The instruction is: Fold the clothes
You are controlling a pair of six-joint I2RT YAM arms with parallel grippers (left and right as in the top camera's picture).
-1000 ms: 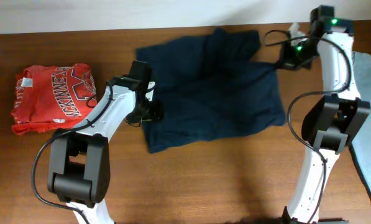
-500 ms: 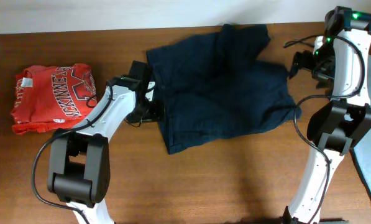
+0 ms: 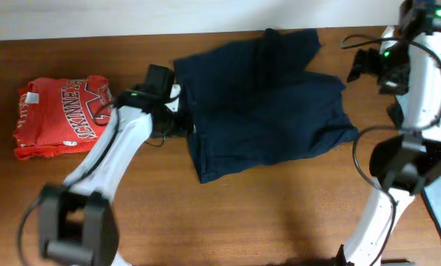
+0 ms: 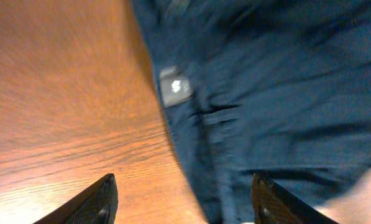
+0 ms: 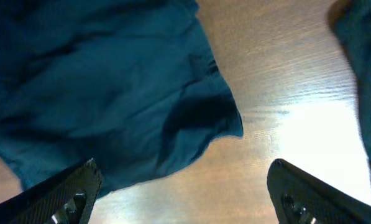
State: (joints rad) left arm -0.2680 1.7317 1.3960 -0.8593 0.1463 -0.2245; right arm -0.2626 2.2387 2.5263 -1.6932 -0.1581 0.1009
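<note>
The clothes (image 3: 264, 103) are one dark navy garment, spread rumpled across the back middle of the wooden table. My left gripper (image 3: 180, 122) hovers at the garment's left edge. In the left wrist view my left gripper (image 4: 185, 205) is open: one finger is over bare wood, the other over the clothes (image 4: 284, 93), and nothing is pinched. My right gripper (image 3: 357, 70) hangs just off the garment's right side. In the right wrist view my right gripper (image 5: 185, 193) is wide open above bare table, with the clothes (image 5: 98, 81) and a loose corner ahead of it.
A folded red shirt with white lettering (image 3: 61, 114) lies at the left. Pale grey-blue fabric (image 3: 440, 192) lies at the table's right edge, and that pale grey-blue fabric (image 5: 359, 62) also shows in the right wrist view. A grey label (image 4: 174, 85) sits on the garment's left hem.
My right gripper has opened, let go of the garment's right side and drawn away to the right. The garment has slid rightward. My left gripper stays open at the left edge.
</note>
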